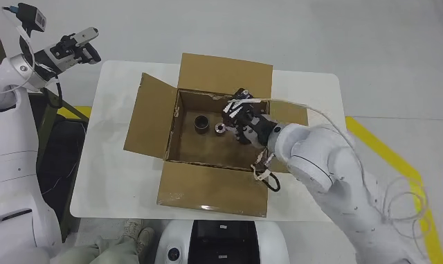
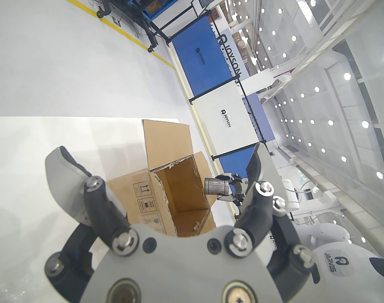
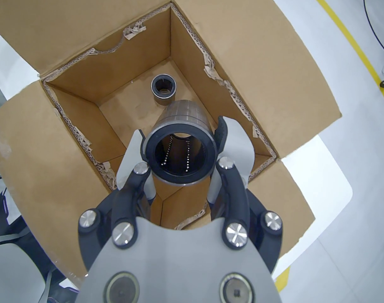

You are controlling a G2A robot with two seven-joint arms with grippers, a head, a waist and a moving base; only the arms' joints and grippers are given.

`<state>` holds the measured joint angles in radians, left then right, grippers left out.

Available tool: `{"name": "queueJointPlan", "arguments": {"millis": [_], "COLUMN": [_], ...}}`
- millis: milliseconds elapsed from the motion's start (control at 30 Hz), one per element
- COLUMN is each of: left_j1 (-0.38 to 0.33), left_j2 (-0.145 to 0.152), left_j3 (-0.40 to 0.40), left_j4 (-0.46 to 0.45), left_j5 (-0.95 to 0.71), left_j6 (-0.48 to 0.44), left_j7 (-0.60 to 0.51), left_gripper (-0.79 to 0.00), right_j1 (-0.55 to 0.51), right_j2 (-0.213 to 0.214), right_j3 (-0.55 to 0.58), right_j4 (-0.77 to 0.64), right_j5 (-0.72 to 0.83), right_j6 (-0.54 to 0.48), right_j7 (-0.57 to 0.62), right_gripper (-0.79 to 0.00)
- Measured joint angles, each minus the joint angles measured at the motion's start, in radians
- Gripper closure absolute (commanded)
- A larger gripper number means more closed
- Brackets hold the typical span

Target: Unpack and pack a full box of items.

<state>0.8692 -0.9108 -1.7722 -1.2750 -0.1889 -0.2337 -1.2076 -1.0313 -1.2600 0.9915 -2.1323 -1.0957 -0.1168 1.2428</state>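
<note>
Left pincer (image 1: 87, 45): found beyond the far left corner of the white rectangular table (image 1: 111, 160), well apart from the work. Its fingers are spread wide with nothing between them. It has no part in this step, and I judge it best kept out of the box's airspace.

Centre: the open brown corrugated cardboard box (image 1: 151, 115) stands on the table with its flaps folded outward. Torn paper strips (image 3: 215, 74) hang along its inner rim. On the box floor, left of centre, stands a short dark metal sleeve with a black ring end (image 3: 162, 87). It is upright, bore facing up, and touches nothing else that I can see.

Right pincer (image 3: 179, 130): positioned over the box opening, right of centre, clamped on a grey hollow metal cylinder with a black end ring (image 3: 183, 112). A pad bears on each flank of the cylinder, and rows of small balls show inside its bore. The cylinder appears clear of the walls.

Assessment: its position alone does not settle whether this piece is going in or coming out.

- **Either way:** the travel should be straight and vertical, with the cylinder's axis unchanged.
- **Grip:** the body is smooth, round metal and likely heavy, so I judge it could slip or roll in my pads. A firm grip and no sudden starts are called for.
- **If lowering:** I should aim for bare floor to the right of the standing sleeve and avoid nudging it.
- **If lifting:** the cylinder should clear the rim and the right flap fully before any sideways move.

Risk noted: the ragged rim and paper strips may snag a finger.
</note>
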Motion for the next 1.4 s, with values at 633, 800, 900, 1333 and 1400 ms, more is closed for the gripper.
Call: {"name": "queueJointPlan", "arguments": {"millis": [633,800,900,1333,1400], "left_j1": [0.000,0.000,0.000,0.000,0.000], "left_j2": [0.000,0.000,0.000,0.000,0.000], "left_j3": [0.000,0.000,0.000,0.000,0.000], "left_j4": [0.000,0.000,0.000,0.000,0.000], "left_j5": [0.000,0.000,0.000,0.000,0.000], "left_j6": [0.000,0.000,0.000,0.000,0.000], "left_j7": [0.000,0.000,0.000,0.000,0.000], "left_gripper": [-0.785,-0.785,-0.785,-0.785,-0.785], "right_j1": [-0.322,-0.348,-0.351,-0.351,-0.351], "right_j2": [0.049,0.053,0.053,0.053,0.053], "right_j3": [0.277,0.300,0.301,0.301,0.301], "right_j4": [-0.218,-0.218,-0.218,-0.218,-0.218], "right_j5": [-0.124,-0.126,-0.126,-0.126,-0.126], "right_j6": [0.033,0.025,0.024,0.025,0.025], "right_j7": [-0.061,-0.078,-0.079,-0.079,-0.079], "right_gripper": [0.000,0.000,0.000,0.000,0.000]}}
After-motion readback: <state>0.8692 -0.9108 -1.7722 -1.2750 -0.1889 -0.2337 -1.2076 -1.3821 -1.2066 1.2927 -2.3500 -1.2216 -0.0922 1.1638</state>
